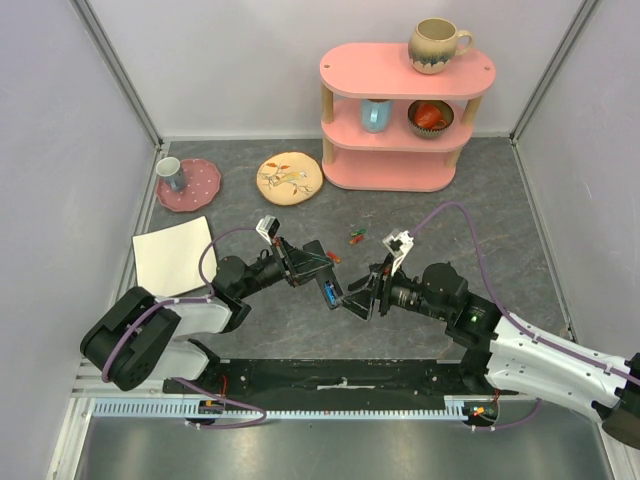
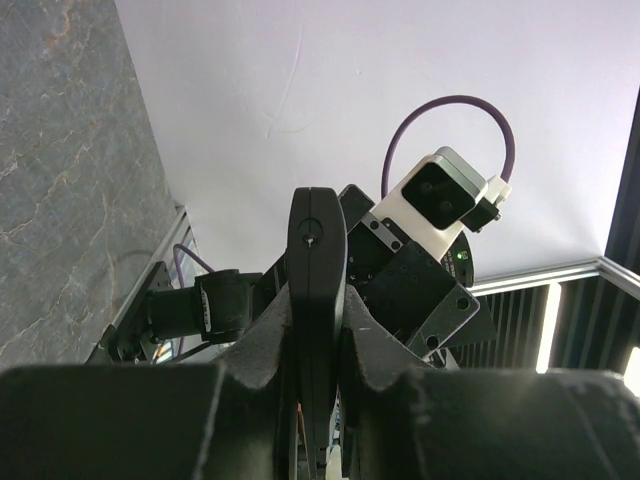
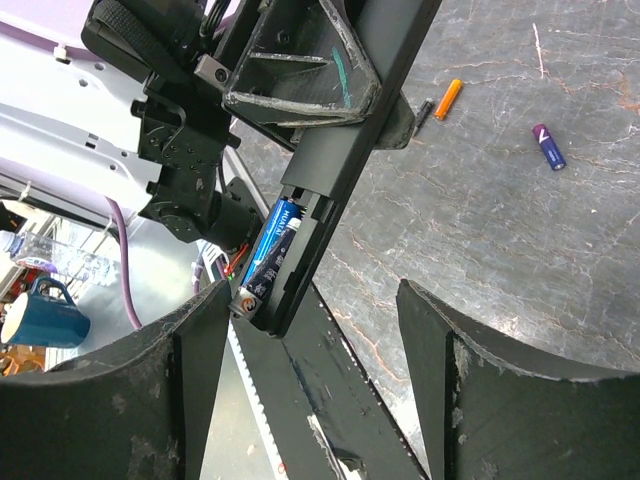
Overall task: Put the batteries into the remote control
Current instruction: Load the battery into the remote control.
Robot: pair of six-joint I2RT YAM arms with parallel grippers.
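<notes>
remote control (image 3: 345, 165): pinched between your left fingers (image 2: 255, 350); blue battery (image 3: 272, 248) and a darker one lying in its open bay. right fingers (image 3: 480, 390) spread, empty, just beside it. risk: a nudge could pop a battery out.

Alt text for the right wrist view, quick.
The left gripper holds the remote control, its open compartment showing one blue battery and a darker one. The open right gripper frames it from below; an orange battery and a second blue battery lie on the table.
</notes>
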